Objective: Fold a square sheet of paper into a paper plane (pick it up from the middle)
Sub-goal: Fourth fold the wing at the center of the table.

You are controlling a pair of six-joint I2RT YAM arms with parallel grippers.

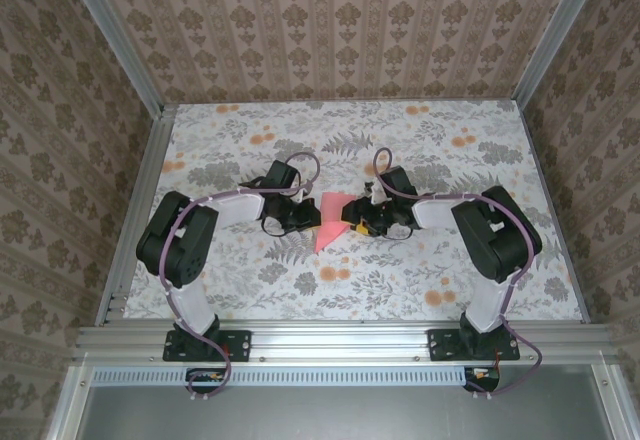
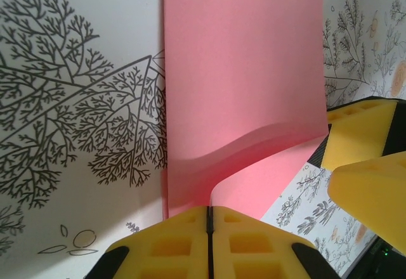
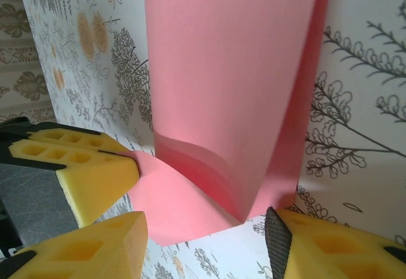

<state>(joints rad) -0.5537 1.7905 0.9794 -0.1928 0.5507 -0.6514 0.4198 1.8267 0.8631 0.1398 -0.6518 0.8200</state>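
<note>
The square sheet of paper (image 1: 330,222) lies on the table (image 1: 420,290) between the 2 grippers. It is partly folded, with 1 flap lifted.

- The left gripper (image 2: 209,219) is clenched on the sheet edge facing it.
- The right gripper (image 3: 204,228) is released, with 1 pad on each side of the raised fold, and is the nearer to the crease.

The long axis runs far-to-near across the table, crosswise to both sets of jaws. The narrower end appears to point toward the arm bases.
</note>
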